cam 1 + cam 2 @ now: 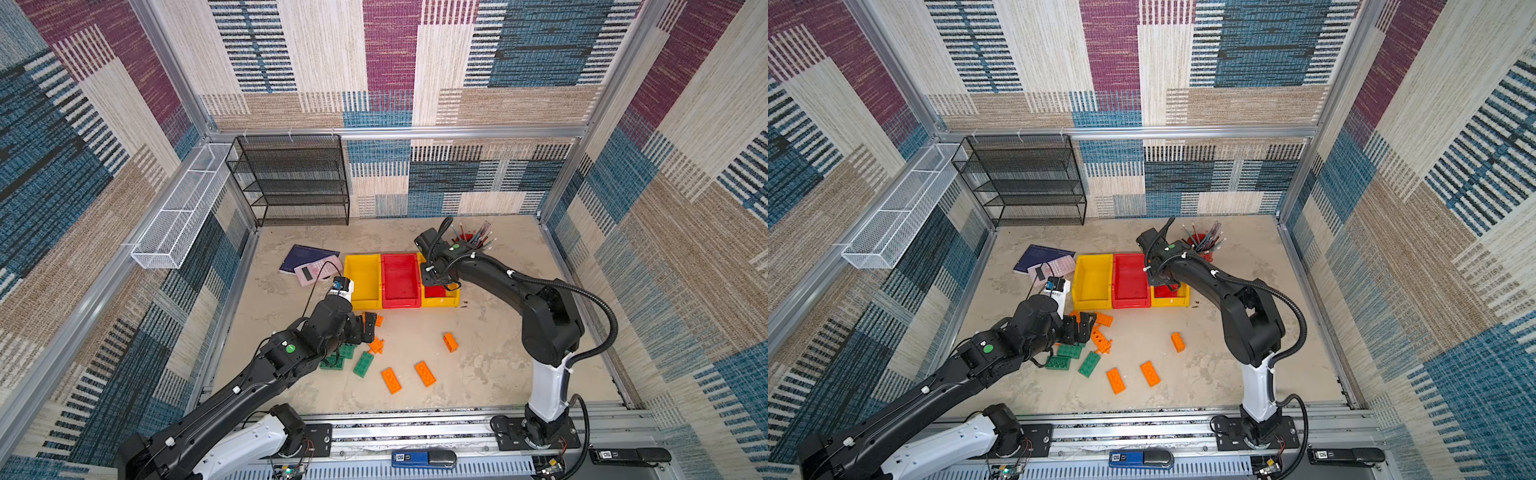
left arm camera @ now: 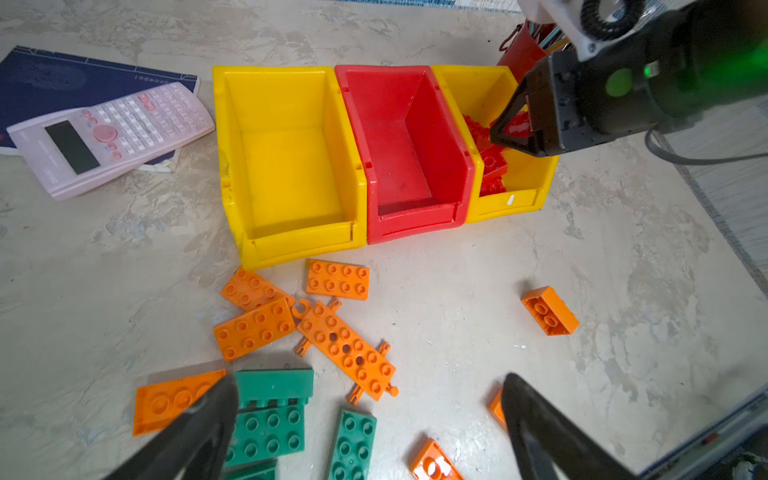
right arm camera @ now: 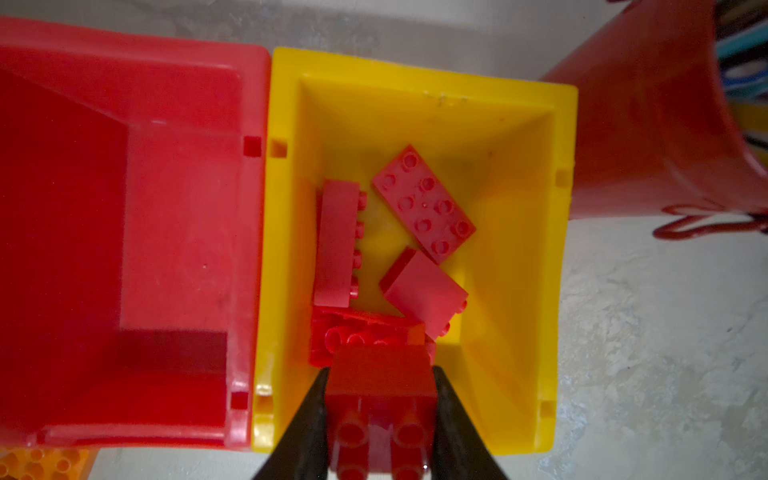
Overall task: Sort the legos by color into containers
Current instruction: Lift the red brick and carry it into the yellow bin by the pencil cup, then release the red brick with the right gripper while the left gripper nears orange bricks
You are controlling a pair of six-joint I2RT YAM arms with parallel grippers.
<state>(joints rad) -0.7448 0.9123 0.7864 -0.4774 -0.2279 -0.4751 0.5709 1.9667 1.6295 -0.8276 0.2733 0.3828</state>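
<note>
Grip: right gripper (image 3: 380, 372) fingers clamped on red brick (image 3: 380, 399) over right-hand yellow bin (image 3: 519, 270) holding red bricks (image 3: 424, 203); colour matched, so release seemed next. Left gripper (image 2: 370, 380) fingers spread wide, empty, above green bricks (image 2: 266, 432) and orange bricks (image 2: 253, 328) on table (image 2: 457, 270).

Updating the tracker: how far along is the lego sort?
Done: several red legos lie in one yellow bin. In hand: right gripper shut on another red lego over that bin. Remaining: orange legos and green legos on the table under the open left gripper; other yellow bin and red bin empty.
</note>
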